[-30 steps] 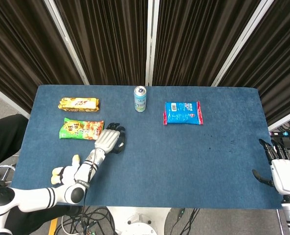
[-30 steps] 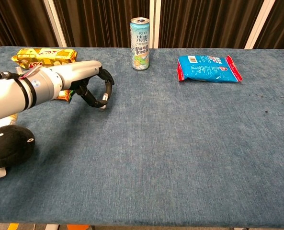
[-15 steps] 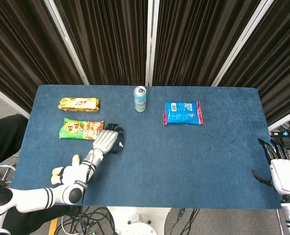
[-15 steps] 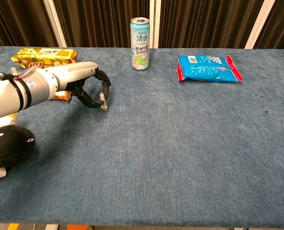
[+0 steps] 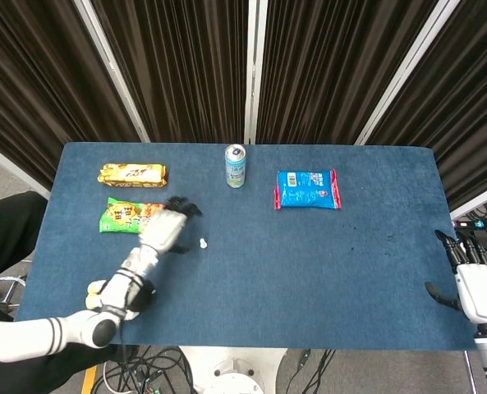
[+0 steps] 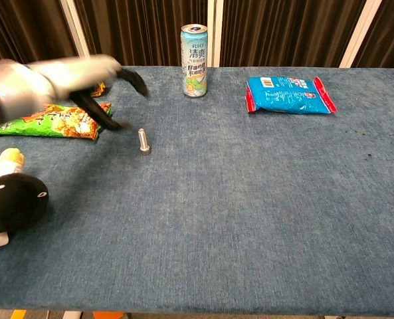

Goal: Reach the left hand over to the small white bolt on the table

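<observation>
Fingers [image 6: 127, 78] of the left hand [image 6: 94, 83] spread apart, holding nothing; hand motion-blurred in both views, so exact finger pose is uncertain. It hovers just left of the bolt [image 6: 143, 141], above the green snack bag [image 6: 50, 121], not touching the bolt. Plush toy [image 6: 10, 199] at the near left edge, beside the forearm. Yellow packet [image 5: 132, 173] behind the green bag.

Bolt stands upright on its head on the blue table [image 6: 250, 199], just right of the hand, with bare cloth all round it; an approach from above looks unobstructed. Judgement: bolt already set down and released; the hand is drawing away.

Can [image 6: 194, 60] upright at centre rear, well behind the bolt, out of the reach path. Blue packet [image 6: 288, 94] further right.

Right hand [image 5: 477, 287] at the far right edge off the table, fingers loosely apart, holding nothing; likely parked because the task is the left hand's.
</observation>
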### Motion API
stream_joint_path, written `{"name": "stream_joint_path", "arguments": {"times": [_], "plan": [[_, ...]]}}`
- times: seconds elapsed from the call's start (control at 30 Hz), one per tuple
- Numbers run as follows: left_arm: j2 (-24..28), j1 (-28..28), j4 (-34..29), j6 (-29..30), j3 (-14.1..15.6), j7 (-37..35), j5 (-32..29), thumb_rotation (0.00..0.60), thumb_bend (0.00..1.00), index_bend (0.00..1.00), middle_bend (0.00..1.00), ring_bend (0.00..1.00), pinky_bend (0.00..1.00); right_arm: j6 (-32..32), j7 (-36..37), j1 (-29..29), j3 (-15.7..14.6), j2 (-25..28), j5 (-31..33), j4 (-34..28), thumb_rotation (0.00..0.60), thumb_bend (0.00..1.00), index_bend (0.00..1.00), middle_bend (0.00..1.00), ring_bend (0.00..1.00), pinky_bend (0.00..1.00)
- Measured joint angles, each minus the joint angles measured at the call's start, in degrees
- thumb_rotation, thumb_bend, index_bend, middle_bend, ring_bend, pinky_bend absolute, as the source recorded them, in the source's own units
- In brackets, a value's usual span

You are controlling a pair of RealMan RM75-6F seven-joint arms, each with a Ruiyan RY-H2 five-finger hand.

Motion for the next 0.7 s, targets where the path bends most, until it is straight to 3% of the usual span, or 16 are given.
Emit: {"name": "stream_joint_path", "arguments": {"times": [0.2,0.37,0.7], "plan": [[10.04,7.98,-3.89,11.27,0.62,-2.07,3.42,0.600,0.04,0.24,0.15,0.03,0.00,-1.19,1.91,0.88,0.23,0.19,0.00,1.18,0.600,0.14,0.06,0.15,0.00,0.00],[16.30,16.37,-5.45,18.96,3.64,-7.68,9.21,0.600,0.04,0.25,0.15,0.03,0.00,-1.19,3.78,1.18,0.31,-0.16,-0.44,2.18,0.600,0.14,0.06,0.15,0.00,0.00],[21.78,30.02,-9.49,31.33,10.78,-13.38,18.88,0.600,0.04,0.25,0.15,0.03,0.00,1.29,4.25,0.17,-0.32,-0.53,-2.16,1.34,0.600,0.14,0.06,0.15,0.00,0.00]]}}
